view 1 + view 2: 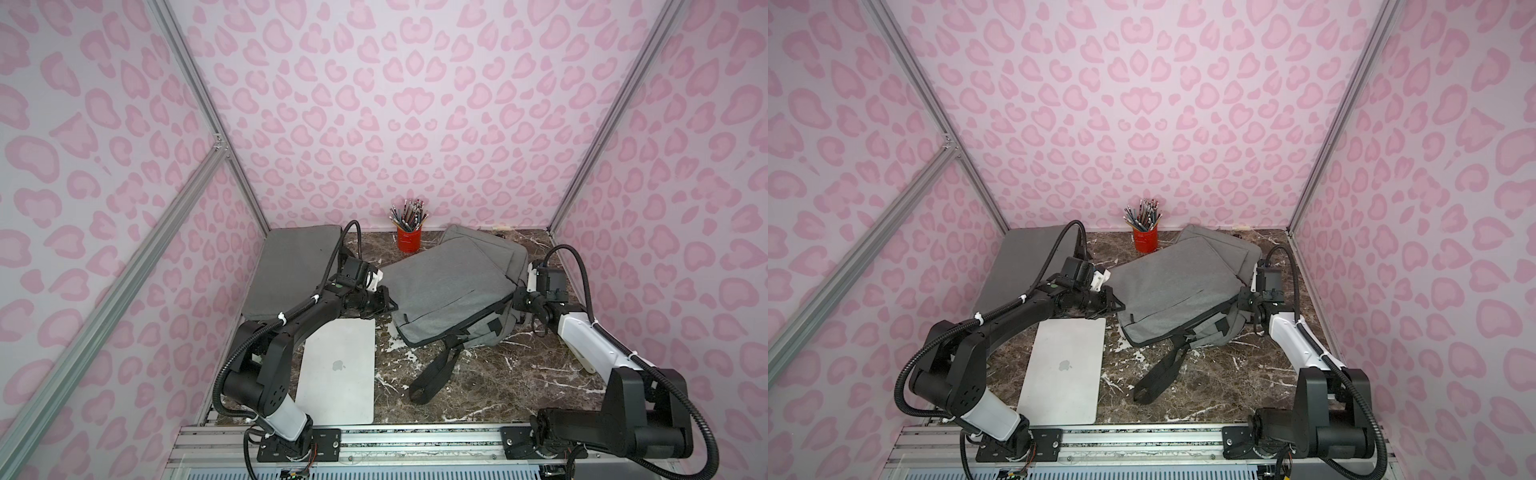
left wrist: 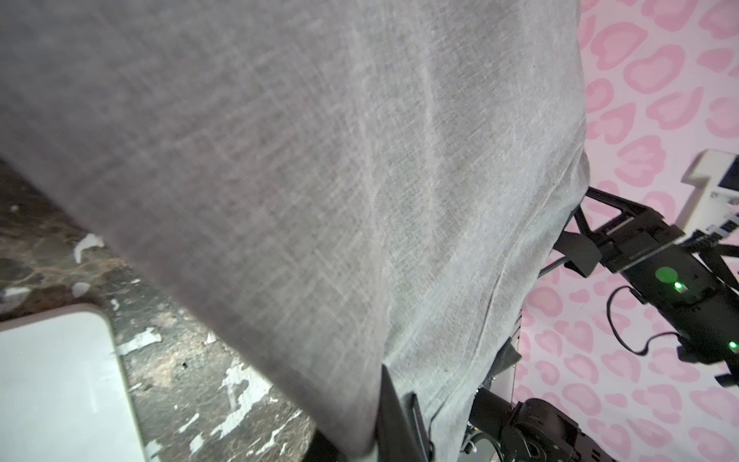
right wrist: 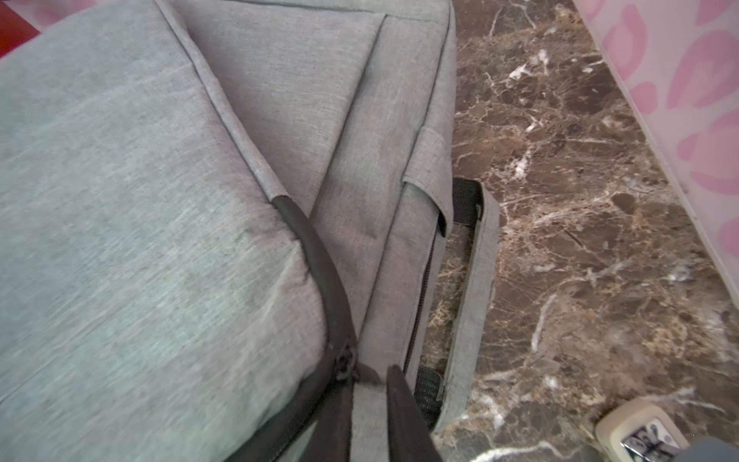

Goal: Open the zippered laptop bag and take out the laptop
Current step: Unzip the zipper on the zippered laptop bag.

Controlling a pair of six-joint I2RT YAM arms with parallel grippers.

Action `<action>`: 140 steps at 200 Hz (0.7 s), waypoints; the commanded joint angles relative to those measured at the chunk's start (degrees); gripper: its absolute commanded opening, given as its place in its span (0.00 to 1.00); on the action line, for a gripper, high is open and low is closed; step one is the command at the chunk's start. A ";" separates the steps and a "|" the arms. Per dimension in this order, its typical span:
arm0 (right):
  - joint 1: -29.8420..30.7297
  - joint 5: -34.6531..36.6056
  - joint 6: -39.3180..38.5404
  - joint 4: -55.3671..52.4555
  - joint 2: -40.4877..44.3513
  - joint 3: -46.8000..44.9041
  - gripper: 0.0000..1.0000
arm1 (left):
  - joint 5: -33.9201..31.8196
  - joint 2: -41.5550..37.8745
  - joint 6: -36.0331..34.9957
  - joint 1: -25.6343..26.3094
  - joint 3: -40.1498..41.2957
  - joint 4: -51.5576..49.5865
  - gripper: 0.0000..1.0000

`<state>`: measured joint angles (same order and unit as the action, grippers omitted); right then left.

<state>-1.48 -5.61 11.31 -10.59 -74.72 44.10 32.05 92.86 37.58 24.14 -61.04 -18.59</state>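
Your laptop (image 1: 338, 365) is out of the bag, silver lid up, flat on the marble table (image 1: 498, 374) at the near left, right beside the left arm's base. The grey laptop bag (image 1: 444, 291) lies slumped mid-table, just beyond the laptop and to its right, with a black strap (image 1: 436, 370) trailing toward the front edge.

Your left claw (image 1: 390, 306) sits at the bag's left corner, clenched on the grey fabric. In the left wrist view that cloth fills just over half the picture. The laptop's far edge lies directly below this claw; they don't touch.

Your right claw (image 1: 520, 298) is at the bag's opposite end, well apart from the laptop. In the right wrist view its fingertips (image 3: 400, 400) stand parted, released. The zipper slider (image 3: 344, 362) sits just off one tip, and bag fabric shows in the gap.

A red pencil cup (image 1: 409, 239) stands behind the bag by the back wall.
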 commanded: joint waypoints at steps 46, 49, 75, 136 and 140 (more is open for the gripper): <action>0.16 -8.74 9.17 -5.06 12.51 -5.89 0.52 | -1.78 0.15 1.46 1.34 1.61 2.48 0.08; 0.16 -9.48 9.93 -4.78 13.10 -6.56 0.53 | -1.74 0.10 1.51 1.35 1.74 2.81 0.09; 0.37 -20.51 19.55 3.68 18.77 -14.26 0.69 | -1.14 -0.15 1.38 1.45 2.13 3.65 0.17; 13.05 -20.57 41.40 18.28 20.35 -21.63 0.76 | 0.01 0.39 1.63 1.52 2.01 3.99 0.13; 13.67 -20.34 42.36 18.83 19.96 -21.76 0.76 | 0.03 0.29 1.72 1.57 1.98 3.99 0.13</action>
<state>8.36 -26.52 42.94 0.23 -53.52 23.29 30.39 92.97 39.33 25.50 -58.98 -16.16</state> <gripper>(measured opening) 0.761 0.140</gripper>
